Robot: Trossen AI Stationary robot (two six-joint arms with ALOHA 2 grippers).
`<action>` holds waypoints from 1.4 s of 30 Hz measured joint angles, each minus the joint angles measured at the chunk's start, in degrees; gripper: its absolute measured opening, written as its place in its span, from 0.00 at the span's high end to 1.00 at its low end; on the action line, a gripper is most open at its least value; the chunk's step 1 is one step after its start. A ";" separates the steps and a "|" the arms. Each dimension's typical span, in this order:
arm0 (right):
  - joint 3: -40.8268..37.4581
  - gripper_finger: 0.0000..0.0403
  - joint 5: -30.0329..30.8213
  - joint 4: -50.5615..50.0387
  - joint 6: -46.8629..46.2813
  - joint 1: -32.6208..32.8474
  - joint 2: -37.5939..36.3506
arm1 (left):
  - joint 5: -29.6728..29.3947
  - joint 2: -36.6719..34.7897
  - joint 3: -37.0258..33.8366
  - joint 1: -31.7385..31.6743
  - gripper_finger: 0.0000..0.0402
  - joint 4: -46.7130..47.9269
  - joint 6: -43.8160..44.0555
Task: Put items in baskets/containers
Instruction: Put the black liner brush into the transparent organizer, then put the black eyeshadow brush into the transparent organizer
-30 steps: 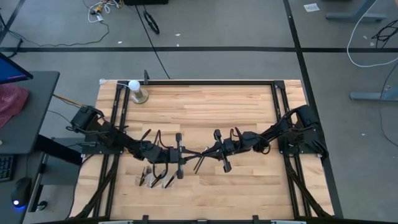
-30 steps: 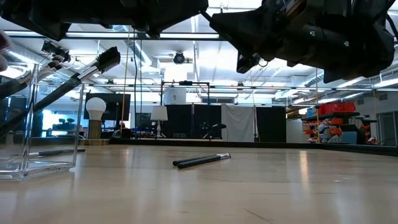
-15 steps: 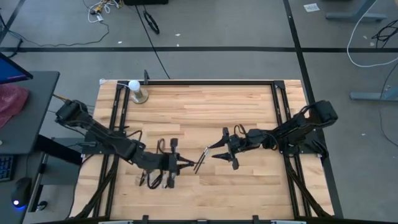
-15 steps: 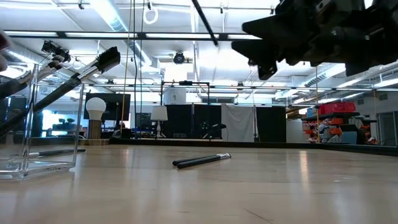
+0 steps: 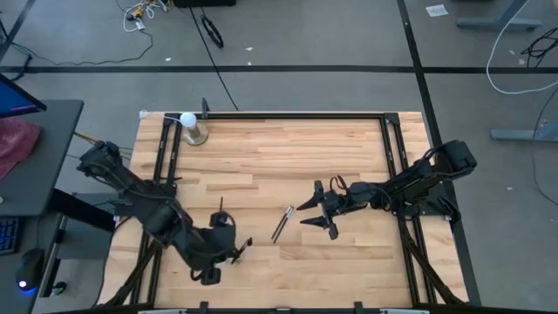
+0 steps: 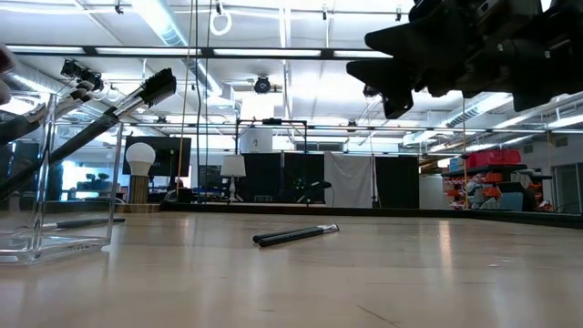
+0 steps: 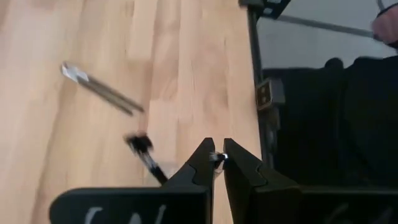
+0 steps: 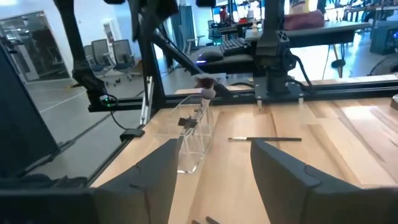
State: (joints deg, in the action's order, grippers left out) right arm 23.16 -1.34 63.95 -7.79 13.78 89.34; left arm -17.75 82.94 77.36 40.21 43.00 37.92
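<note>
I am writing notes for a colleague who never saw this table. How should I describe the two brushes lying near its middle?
Start at the wooden table and find the right gripper near its middle. Just in front of it, two thin dark brushes lie flat, side by side on bare wood. Unlike them, several other brushes stand leaning in the clear organizer.

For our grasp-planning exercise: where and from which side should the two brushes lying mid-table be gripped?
Grip the brushes mid-handle, coming straight down from above, with the fingers straddling their long axis. They lie flat, thin and side by side, so a sideways approach probably could not get underneath. The open right gripper hovers closest.
</note>
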 joint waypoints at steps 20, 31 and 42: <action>0.02 0.51 0.41 0.33 0.15 0.57 0.02 | 0.16 1.89 -9.62 -3.46 0.94 -2.45 3.60; 0.07 0.51 0.44 -0.19 0.15 0.57 0.04 | 6.23 7.01 -9.61 -6.97 0.93 -2.72 4.15; 0.09 0.51 0.46 -1.18 0.57 0.57 0.06 | 16.34 6.40 -9.06 -13.40 0.59 -0.54 1.26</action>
State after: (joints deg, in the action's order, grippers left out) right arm 23.24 -0.89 62.76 -7.22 14.35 89.40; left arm -1.42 89.34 68.30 26.81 42.45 39.18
